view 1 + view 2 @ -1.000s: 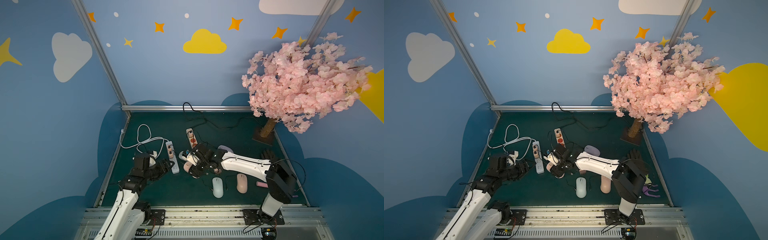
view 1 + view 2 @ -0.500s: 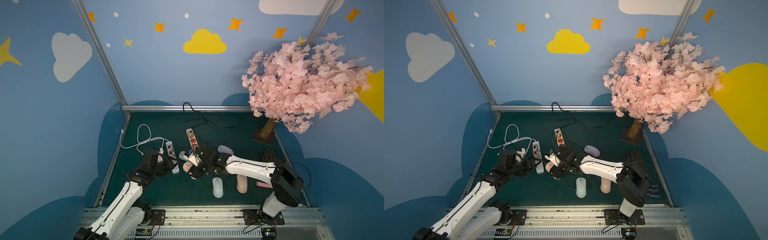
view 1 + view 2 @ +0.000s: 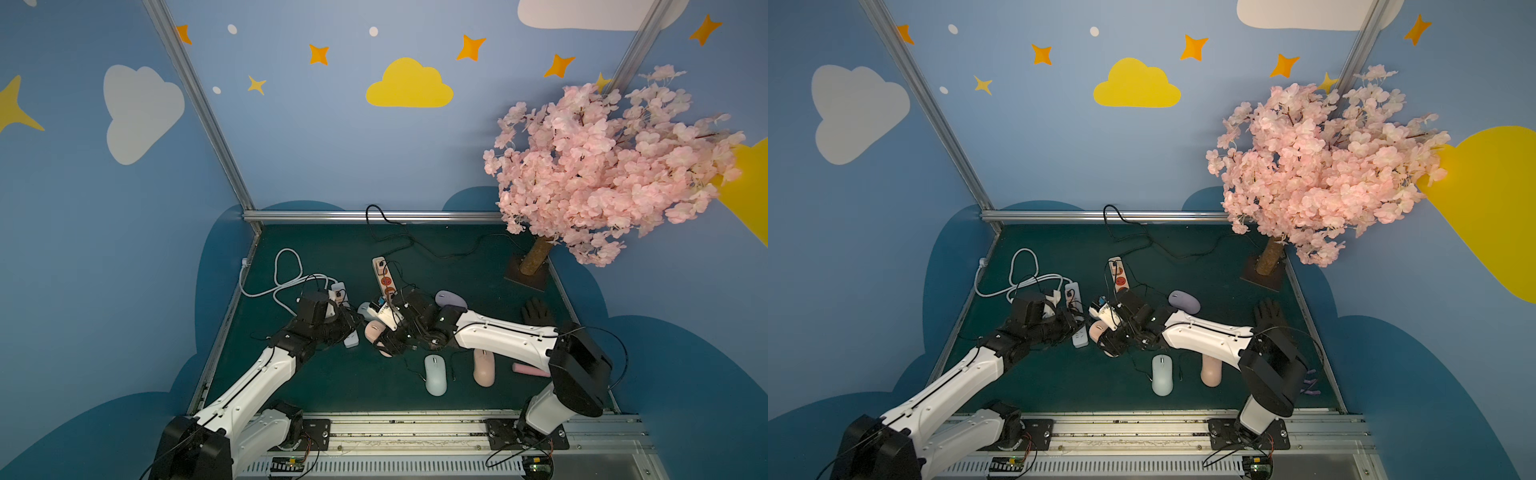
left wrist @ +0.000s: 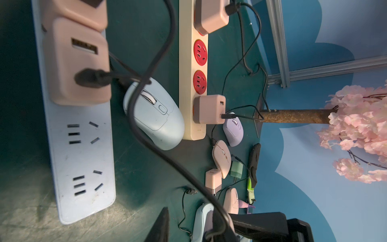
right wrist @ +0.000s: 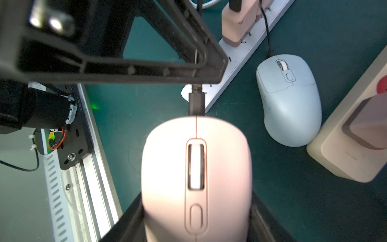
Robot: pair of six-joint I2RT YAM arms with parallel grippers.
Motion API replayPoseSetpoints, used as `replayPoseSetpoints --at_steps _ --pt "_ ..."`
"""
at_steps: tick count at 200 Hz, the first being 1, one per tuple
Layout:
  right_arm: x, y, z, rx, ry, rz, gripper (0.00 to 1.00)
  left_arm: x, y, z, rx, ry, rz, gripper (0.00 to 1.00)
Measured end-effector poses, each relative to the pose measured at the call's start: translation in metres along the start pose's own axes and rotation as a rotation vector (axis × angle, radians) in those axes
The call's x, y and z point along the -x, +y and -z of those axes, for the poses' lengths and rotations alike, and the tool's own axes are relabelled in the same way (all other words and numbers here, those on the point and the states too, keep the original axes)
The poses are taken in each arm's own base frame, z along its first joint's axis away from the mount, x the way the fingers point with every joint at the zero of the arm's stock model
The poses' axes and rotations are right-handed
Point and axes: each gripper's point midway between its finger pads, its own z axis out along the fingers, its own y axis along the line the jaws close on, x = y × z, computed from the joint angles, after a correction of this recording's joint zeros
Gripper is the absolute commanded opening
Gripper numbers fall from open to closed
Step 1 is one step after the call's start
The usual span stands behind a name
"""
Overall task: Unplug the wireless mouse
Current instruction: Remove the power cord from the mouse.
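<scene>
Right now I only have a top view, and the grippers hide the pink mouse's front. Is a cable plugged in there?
Observer: Yes, the right wrist view shows a black plug seated in the pink mouse.
Operator: Is the mouse held?
Observer: The right gripper has a finger on each side of it.
Operator: And the left?
Observer: The left wrist view shows a black cable running between the fingers of the left gripper; grip unclear.
</scene>
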Motion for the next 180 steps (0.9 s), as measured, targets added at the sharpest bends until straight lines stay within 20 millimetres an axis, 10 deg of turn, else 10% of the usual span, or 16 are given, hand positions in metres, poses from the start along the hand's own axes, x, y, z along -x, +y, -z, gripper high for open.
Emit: replayPoseSetpoints --at_steps 180 --pt "-0.001 0.005 -0.001 0.018 0.003 0.005 0.0 0.011 -0.008 -0.001 0.012 -0.024 -0.025 0.04"
